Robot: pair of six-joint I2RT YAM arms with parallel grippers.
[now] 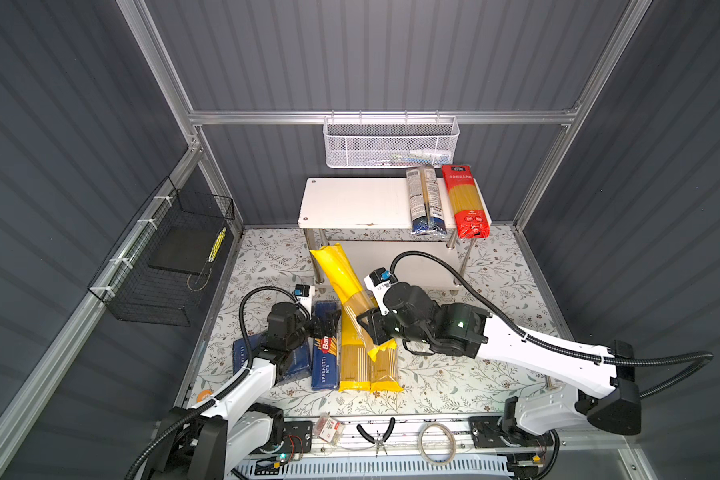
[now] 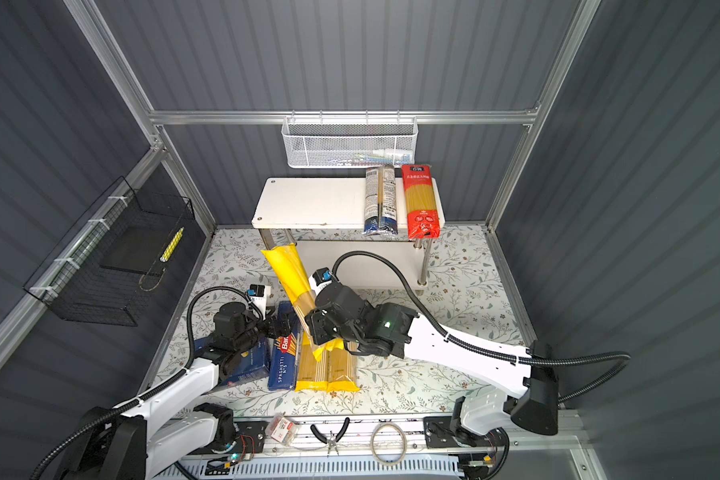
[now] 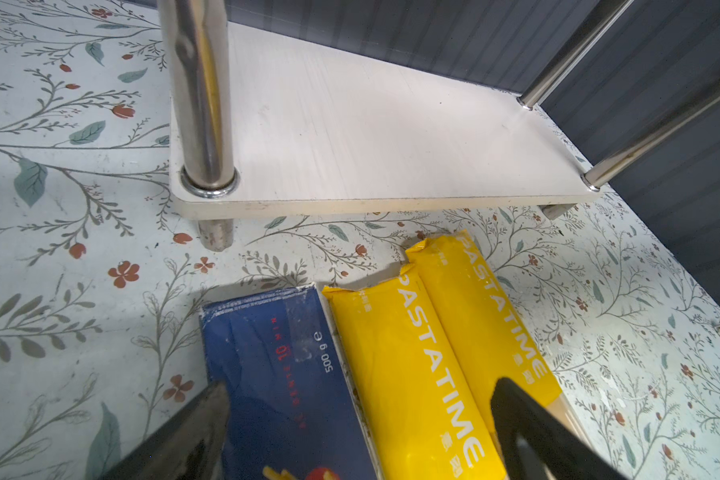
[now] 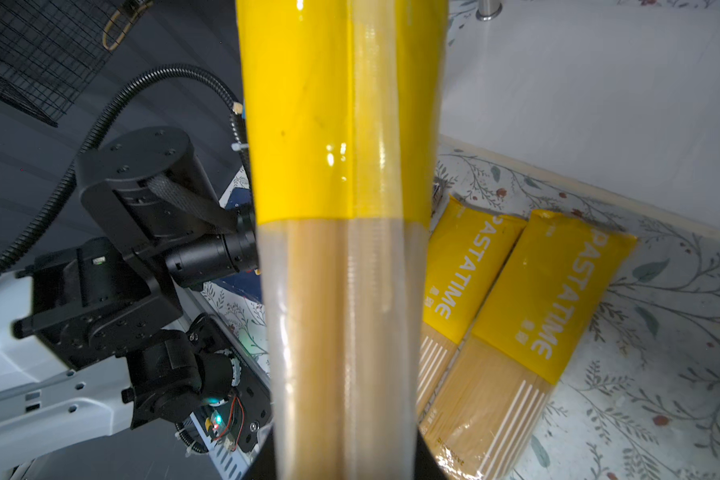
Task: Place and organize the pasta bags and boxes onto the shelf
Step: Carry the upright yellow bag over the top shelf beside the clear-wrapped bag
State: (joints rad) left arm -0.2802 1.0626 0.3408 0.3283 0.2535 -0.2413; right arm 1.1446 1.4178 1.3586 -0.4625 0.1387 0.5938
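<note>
Right gripper (image 1: 370, 328) pinches a tilted yellow bag (image 1: 335, 270) above two PASTATIME bags (image 3: 408, 374) on floral tabletop (image 1: 454, 374); left gripper (image 3: 360, 384) gapes, seemingly empty, over SPAGHETTI N°5 box (image 1: 324, 365).

The shelf (image 1: 350, 203) stands at the far middle of the table (image 1: 495, 374), with 2 shelf bags (image 1: 427, 199) side by side on the right end of its top board. Nearer lie, left to right, a left box (image 1: 300, 365), a spaghetti box (image 1: 324, 370) and 2 table bags (image 1: 352, 365). A tilted bag (image 1: 337, 270) leans above these.
</note>
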